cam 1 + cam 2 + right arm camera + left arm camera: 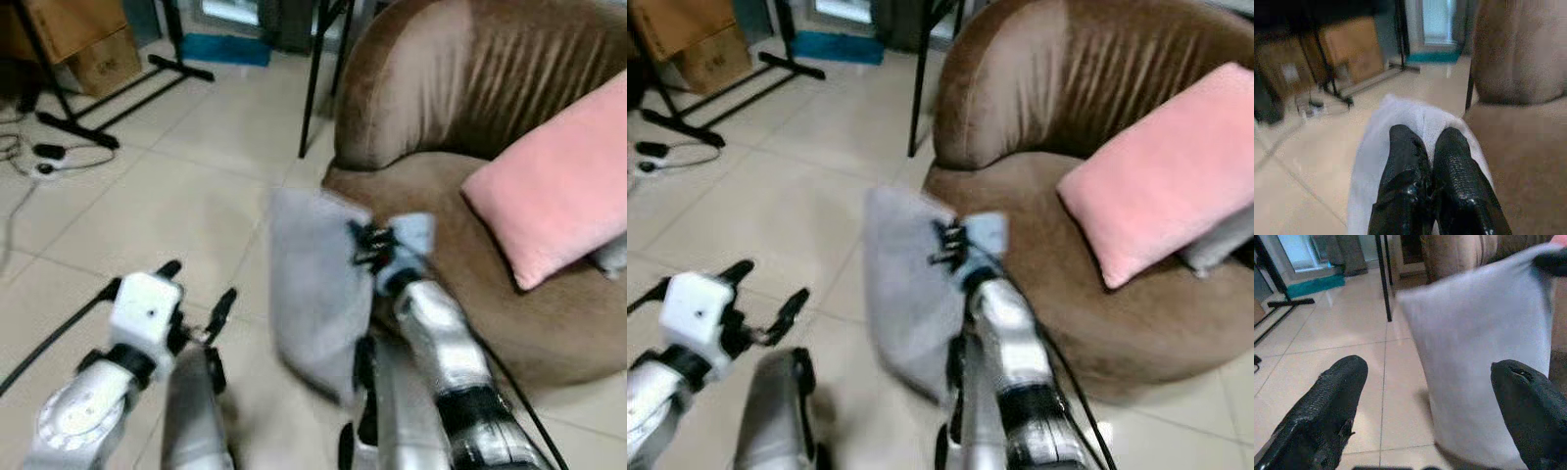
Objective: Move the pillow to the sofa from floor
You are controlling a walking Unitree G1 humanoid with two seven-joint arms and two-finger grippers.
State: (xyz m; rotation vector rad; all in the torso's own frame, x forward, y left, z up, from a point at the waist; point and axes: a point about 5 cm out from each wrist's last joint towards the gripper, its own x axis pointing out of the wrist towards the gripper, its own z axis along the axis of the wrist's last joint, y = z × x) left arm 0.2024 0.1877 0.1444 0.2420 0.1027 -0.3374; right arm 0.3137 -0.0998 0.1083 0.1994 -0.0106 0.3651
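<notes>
A grey pillow (318, 294) hangs off the floor beside the front edge of the brown sofa (490, 127). My right gripper (374, 245) is shut on the pillow's top corner, its fingers (1422, 171) pinching the pale fabric (1400, 117). My left gripper (201, 294) is open, low over the tiles to the left of the pillow; between its fingers (1327, 406) the hanging pillow (1479, 362) shows ahead, untouched.
A pink pillow (554, 186) leans on the sofa seat at the right, with a grey cushion (1225, 240) behind it. Black stand legs (118, 98) and cables (39, 162) cross the tiles at the far left, near cardboard boxes (98, 54). A black pole (318, 78) stands by the sofa.
</notes>
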